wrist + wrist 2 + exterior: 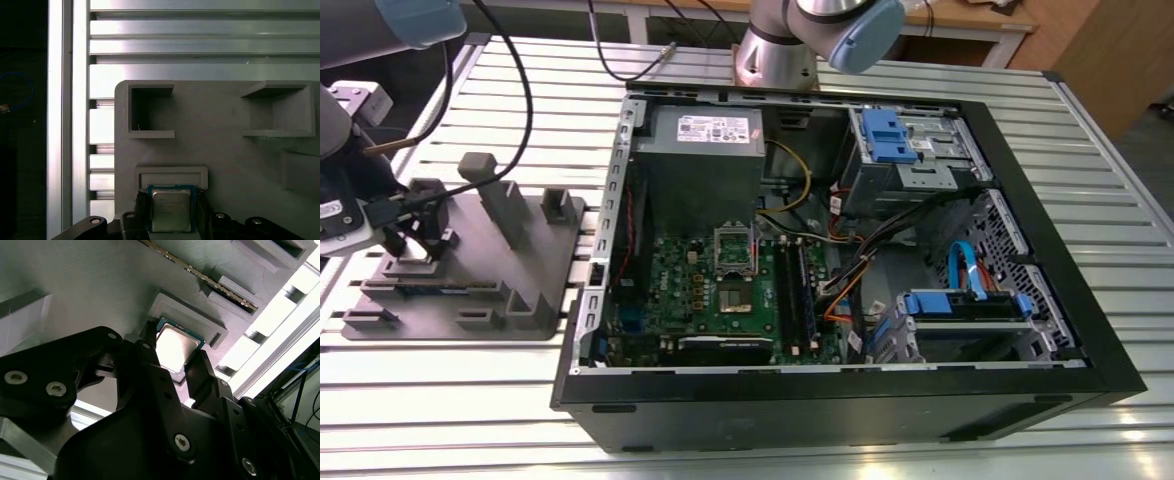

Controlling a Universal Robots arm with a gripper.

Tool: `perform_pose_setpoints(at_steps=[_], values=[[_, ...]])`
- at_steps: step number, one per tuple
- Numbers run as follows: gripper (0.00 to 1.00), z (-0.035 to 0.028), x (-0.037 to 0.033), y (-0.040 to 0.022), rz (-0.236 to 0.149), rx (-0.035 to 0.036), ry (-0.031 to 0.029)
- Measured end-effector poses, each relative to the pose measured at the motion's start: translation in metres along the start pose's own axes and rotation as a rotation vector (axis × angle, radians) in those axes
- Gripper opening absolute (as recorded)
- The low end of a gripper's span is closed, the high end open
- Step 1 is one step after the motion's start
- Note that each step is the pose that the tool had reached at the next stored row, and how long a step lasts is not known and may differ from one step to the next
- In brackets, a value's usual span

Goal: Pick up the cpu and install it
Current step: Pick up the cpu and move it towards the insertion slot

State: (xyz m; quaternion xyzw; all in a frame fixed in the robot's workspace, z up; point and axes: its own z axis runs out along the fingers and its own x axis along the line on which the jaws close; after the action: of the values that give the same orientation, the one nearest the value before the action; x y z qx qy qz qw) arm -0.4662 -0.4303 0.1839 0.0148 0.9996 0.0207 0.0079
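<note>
Within claw (171, 217) — one cpu (171, 209), seemingly gripped.

You're working over a slatted aluminium tabletop (454, 400), light glaring off its ribs; a wooden bench (974, 18) and brown cabinet (1114, 60) are standing behind.

Print on the cpu (171, 209) and the power supply label (707, 128) is unreadable.

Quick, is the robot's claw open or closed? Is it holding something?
Gripper: closed on the cpu, one finger against each side, over the grey fixture.
</note>
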Motion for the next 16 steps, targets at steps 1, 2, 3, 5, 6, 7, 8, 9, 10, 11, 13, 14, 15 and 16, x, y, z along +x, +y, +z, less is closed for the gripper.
perform_pose_setpoints(at_steps=[1,2,3,5,6,7,8,9,10,11,13,14,15,16], values=[[0.47,0.0005,0.0,0.0,0.0,-0.0001,-0.0001],[0.47,0.0006,0.0,0.0,0.0,0.0,0.0001],[0.47,0.0005,0.0,0.0,0.0,0.0001,0.0002],[0.47,0.0006,0.0,0.0,0.0,0.0001,0.0001],[0.47,0.0006,0.0,0.0,0.0,0.0001,0.0001],[0.47,0.0006,0.0,0.0,0.0,0.0001,0.0002],[0.47,0.0007,0.0,0.0,0.0,0.0001,0.0001],[0.47,0.0007,0.0,0.0,0.0,0.0,0.0001],[0.47,0.0007,0.0,0.0,0.0,0.0,0.0001],[0.47,0.0008,0.0,0.0,0.0,0.0001,0.0001],[0.47,0.0008,0.0,0.0,0.0,0.0,0.0001],[0.47,0.0008,0.0,0.0,0.0,0.0,0.0001],[0.48,0.0008,0.0,0.0,0.0,0.0001,0.0001],[0.48,0.0009,0.0,0.0,0.0,0.0001,0.0001]])
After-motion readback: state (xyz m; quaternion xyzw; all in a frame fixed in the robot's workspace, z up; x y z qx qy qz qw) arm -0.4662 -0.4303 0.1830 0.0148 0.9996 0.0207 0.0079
